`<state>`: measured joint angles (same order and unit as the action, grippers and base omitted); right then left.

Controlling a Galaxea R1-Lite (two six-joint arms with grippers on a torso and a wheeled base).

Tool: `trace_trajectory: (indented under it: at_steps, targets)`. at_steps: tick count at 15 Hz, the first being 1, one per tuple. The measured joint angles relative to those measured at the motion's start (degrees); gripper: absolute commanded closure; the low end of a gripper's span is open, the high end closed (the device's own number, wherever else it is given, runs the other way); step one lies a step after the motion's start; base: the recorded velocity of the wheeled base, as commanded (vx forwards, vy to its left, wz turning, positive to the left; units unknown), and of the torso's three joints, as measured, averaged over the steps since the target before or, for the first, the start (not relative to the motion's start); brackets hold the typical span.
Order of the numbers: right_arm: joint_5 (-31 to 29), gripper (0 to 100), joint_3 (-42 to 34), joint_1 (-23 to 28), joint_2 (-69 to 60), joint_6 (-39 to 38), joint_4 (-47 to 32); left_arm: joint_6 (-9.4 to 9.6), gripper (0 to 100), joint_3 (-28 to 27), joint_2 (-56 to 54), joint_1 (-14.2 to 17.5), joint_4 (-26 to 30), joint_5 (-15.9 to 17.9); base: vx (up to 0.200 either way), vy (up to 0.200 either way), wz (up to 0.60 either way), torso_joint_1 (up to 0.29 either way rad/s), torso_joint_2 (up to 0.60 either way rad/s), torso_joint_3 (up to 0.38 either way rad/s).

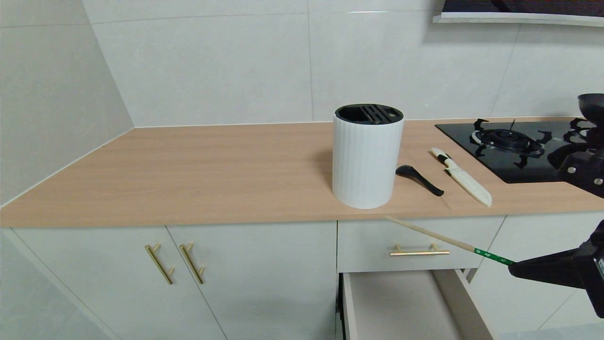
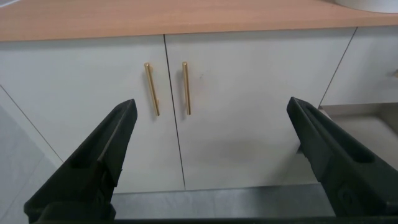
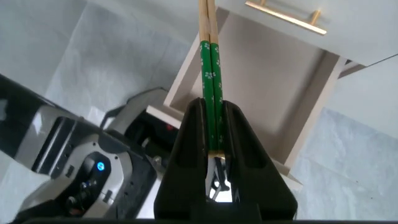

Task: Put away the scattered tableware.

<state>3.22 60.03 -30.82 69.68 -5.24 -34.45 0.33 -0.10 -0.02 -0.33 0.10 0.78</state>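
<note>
Our right claw (image 1: 513, 263) is clamped on the green ends of the chopsticks (image 1: 443, 238), low and right of the white holder (image 1: 367, 160), with their bare tips pointing toward its base. Our left claw (image 2: 210, 109) gapes wide, empty. We judge this the carrying step. Next we should lower the sticks into the open drawer. The spoon (image 1: 419, 179) and knife (image 1: 462, 177) lie just right of the holder.

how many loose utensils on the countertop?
2: black spoon beside the white utensil holder, knife between spoon and gas hob. Chopsticks are in the right end effector, not counted. Holder may hide others.
</note>
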Motion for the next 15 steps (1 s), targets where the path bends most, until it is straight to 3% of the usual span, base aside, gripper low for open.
trace_trajectory:
  at_steps: [7,15]
  targets:
    - [-0.2,100,-2.5,-0.4,1.6,2.5,2.5,0.0,0,0.0,0.0,0.0,-0.1,0.0,0.0,0.0,0.0,-0.014,0.03,0.018]
    - [-0.5,100,-3.6,-0.4,1.7,2.6,3.1,0.0,0,0.0,0.0,0.0,0.0,0.0,0.0,0.0,0.0,-0.175,0.44,0.262]
